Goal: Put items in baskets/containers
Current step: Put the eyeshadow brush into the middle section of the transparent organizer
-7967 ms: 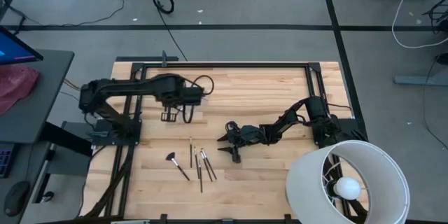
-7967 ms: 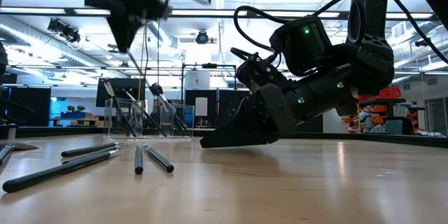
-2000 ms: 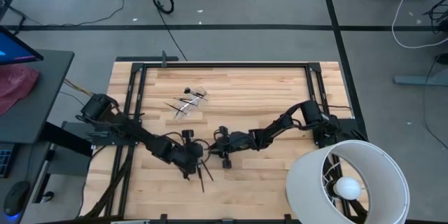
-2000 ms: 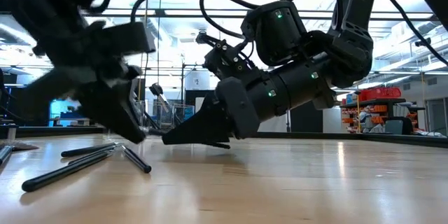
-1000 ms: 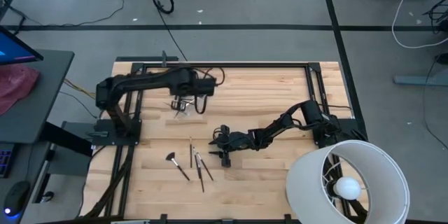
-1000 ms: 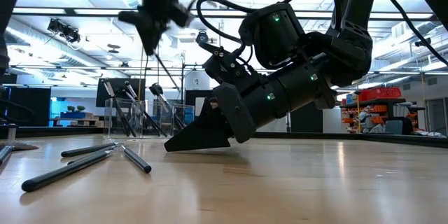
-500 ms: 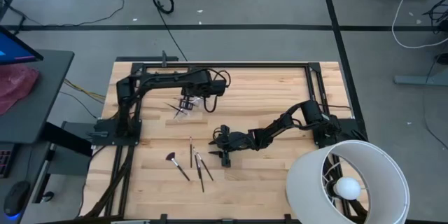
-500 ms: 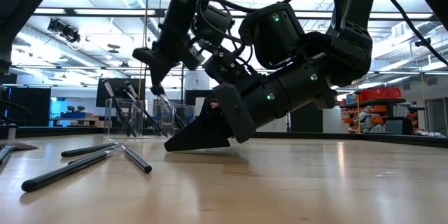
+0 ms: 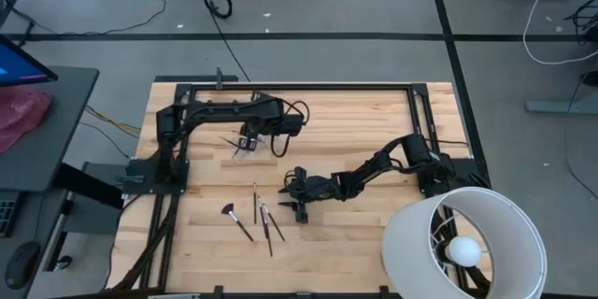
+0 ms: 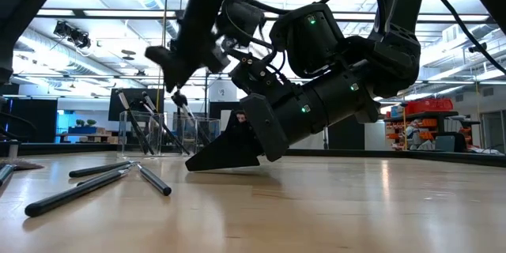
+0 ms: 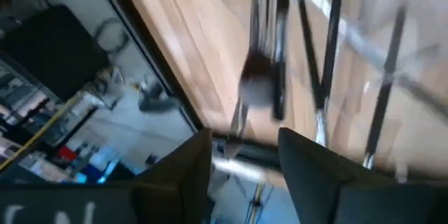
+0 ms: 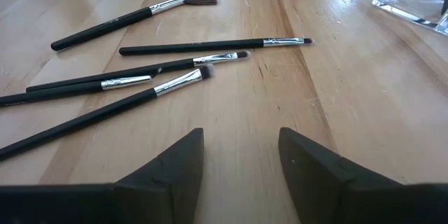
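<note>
The clear container stands at the table's far left with several dark brushes leaning slanted in it. My left gripper hangs just above it, open; in the left wrist view a blurred brush shows ahead of the parted fingers. Several more brushes, one of them fan-shaped, lie flat on the table near its front. My right gripper is open and low over the table, pointing at these brushes, with nothing between its fingers.
A big white lamp shade stands at the table's near right corner. A black metal frame runs round the table's edges. Bare wood lies between the right gripper and the brushes on the table.
My left gripper has come down from high above the container until it is close over it, bringing a thin brush that hung below its fingers. The arm has stretched a little toward the table's right edge. My right arm has moved a little nearer the brushes.
</note>
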Robot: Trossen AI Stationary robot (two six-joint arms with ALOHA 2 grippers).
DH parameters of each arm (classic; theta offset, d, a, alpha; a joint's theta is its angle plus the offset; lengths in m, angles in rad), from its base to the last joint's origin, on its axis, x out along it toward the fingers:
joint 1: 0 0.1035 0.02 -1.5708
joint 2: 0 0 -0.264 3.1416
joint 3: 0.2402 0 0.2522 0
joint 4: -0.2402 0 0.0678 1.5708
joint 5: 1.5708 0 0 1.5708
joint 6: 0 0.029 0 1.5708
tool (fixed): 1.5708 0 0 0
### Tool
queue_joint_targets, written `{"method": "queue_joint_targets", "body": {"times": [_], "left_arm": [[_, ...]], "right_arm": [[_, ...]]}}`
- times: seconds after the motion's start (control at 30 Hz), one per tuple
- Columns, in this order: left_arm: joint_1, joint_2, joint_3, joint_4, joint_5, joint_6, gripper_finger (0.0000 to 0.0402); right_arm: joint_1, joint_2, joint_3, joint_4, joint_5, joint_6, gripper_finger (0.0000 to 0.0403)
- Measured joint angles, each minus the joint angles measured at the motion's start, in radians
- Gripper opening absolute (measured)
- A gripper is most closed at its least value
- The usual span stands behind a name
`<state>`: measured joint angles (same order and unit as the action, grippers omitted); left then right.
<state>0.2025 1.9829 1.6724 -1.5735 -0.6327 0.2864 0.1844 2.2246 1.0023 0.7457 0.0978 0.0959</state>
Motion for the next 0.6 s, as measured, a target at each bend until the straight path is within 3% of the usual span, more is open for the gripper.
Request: {"method": "queue_joint_targets", "body": {"times": [0.23,0.5,0.6], "left_arm": [[-0.080,-0.107,0.066,0.002,0.044,-0.072,0.0175],[-0.157,-0.300,0.068,0.006,0.301,-0.283,0.0172],[-0.197,-0.358,0.069,0.006,0.322,-0.306,0.0168]], "right_arm": [[0.000,0.000,0.000,-0.006,0.000,0.000,0.0189],[0.000,0.000,0.000,-0.009,-0.001,0.050,0.0189],[0.000,0.000,0.000,-0.006,-0.001,0.053,0.0189]]}}
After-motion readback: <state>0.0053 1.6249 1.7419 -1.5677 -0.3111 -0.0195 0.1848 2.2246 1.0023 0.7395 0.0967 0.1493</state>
